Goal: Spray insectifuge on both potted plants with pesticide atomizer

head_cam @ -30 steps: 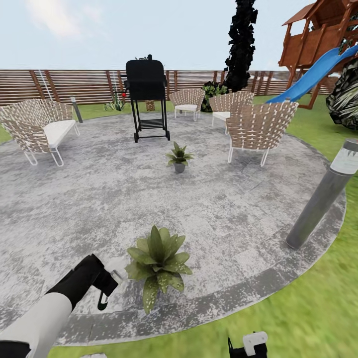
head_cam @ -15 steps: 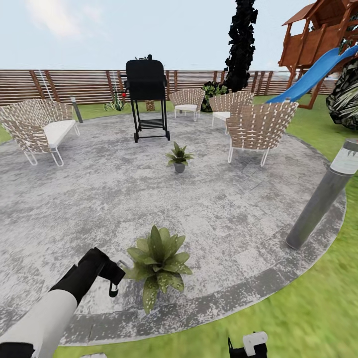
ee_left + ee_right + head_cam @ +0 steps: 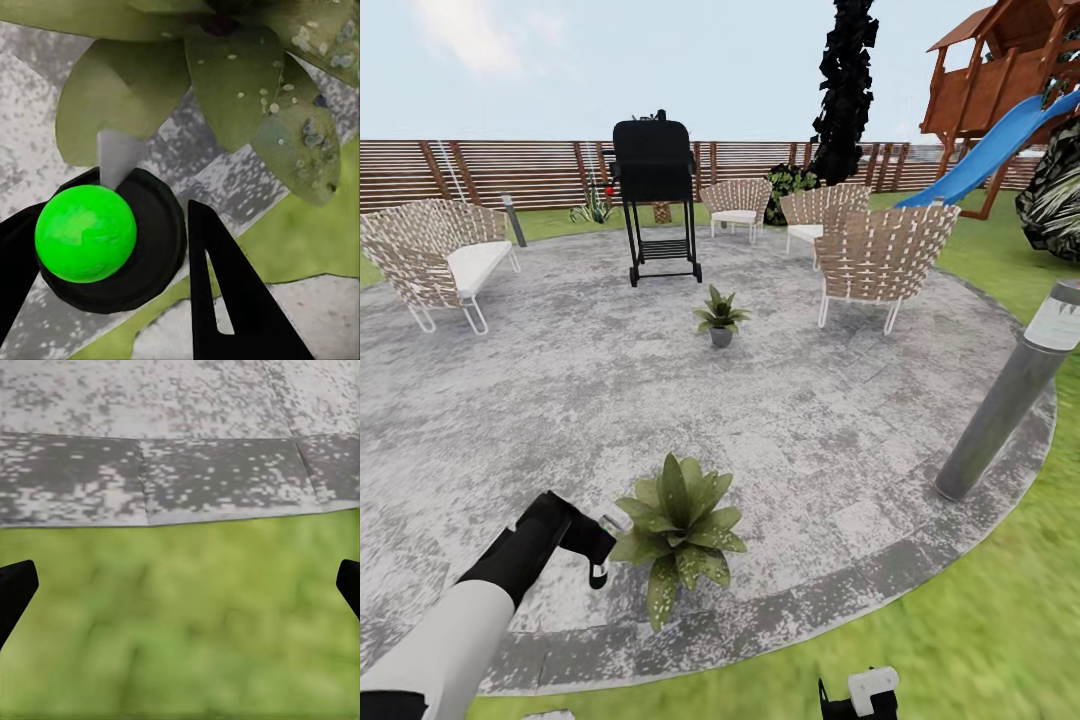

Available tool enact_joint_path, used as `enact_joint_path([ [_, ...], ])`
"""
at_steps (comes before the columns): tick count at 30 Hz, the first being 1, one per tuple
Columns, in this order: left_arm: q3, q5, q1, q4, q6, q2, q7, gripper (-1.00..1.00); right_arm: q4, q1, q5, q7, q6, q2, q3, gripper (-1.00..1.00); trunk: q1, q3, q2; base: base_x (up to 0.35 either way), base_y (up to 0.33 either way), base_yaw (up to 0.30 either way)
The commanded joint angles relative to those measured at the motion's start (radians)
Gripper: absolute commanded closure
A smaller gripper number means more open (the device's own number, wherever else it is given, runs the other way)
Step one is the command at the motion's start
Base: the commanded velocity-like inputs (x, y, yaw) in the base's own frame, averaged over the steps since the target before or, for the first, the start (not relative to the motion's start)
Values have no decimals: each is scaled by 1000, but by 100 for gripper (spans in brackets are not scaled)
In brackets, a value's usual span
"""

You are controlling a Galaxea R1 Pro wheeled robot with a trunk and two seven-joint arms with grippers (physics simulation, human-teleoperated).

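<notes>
atomizer [image 3: 612, 523]: mostly hidden in left pincer [image 3: 595, 556] | right pincer [image 3: 180, 585]: fingertips edge-cut

A round grey speckled patio [image 3: 780, 420] sits in green lawn [image 3: 980, 640]. Wicker chairs [image 3: 880, 255] and a black grill [image 3: 654, 190] stand before a slatted wooden fence [image 3: 510, 170]. The sky is pale.

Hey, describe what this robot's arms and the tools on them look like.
The left arm has a smooth white forearm ending in a glossy black wrist section. The left tool is black, its flat tapered fingers wedge-shaped with a slot cut through one. The right tool's fingertips are black too.
</notes>
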Motion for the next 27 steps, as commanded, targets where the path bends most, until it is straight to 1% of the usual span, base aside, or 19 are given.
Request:
enact_joint_path([
  [1,-3,-8,0,-2,2,3,-8,100,1,-1,7,-10,0,0,6,-100,0,-1,0,0,0,0],
  [4,-10,-18,1,8,0,6,-8,100,1,-1,7,-10,0,0,6,-100,0,-1,0,0,0,0],
  [6,-12,-31,2,13,-1,9,-7,100,1,-1,7,-10,0,0,6,-100,0,-1,0,0,0,0],
  [7,-12,-42,4,15,0,13,-7,100,1,-1,7,-10,0,0,6,-100,0,-1,0,0,0,0],
  [10,-10,-57,19,15,0,26,-7,100,1,-1,7,-10,0,0,6,-100,0,-1,0,0,0,0],
  [12,-10,-62,28,15,-1,44,-8,100,1,-1,7,-10,0,0,6,-100,0,-1,0,0,0,0],
  [13,-13,-62,29,15,-2,48,-8,100,1,-1,7,-10,0,0,6,-100,0,-1,0,0,0,0],
  [18,-20,-63,34,17,-5,50,-8,100,1,-1,7,-10,0,0,6,-100,0,-1,0,0,0,0],
  [19,-22,-72,47,17,-6,52,-8,100,1,-1,7,-10,0,0,6,-100,0,-1,0,0,0,0],
  [20,-23,-86,58,15,-7,51,-8,100,1,-1,7,-10,0,0,6,-100,0,-1,0,0,0,0],
  [23,-21,-123,68,13,-4,39,-9,100,1,-1,7,-10,0,0,6,-100,0,-1,0,0,0,0],
  [24,-21,-129,69,13,-4,32,-9,100,1,-1,8,-10,0,0,6,-100,0,-1,0,0,0,0],
  [25,-29,-132,70,12,-3,20,-9,100,1,-1,8,-10,0,0,6,-100,0,-1,0,0,0,0],
  [26,-36,-134,70,11,-2,14,-9,100,1,-1,8,-10,0,0,6,-100,0,-1,0,0,0,0],
  [27,-53,-135,70,8,0,8,-9,100,1,-1,8,-10,0,0,6,-100,0,-1,0,0,0,0],
])
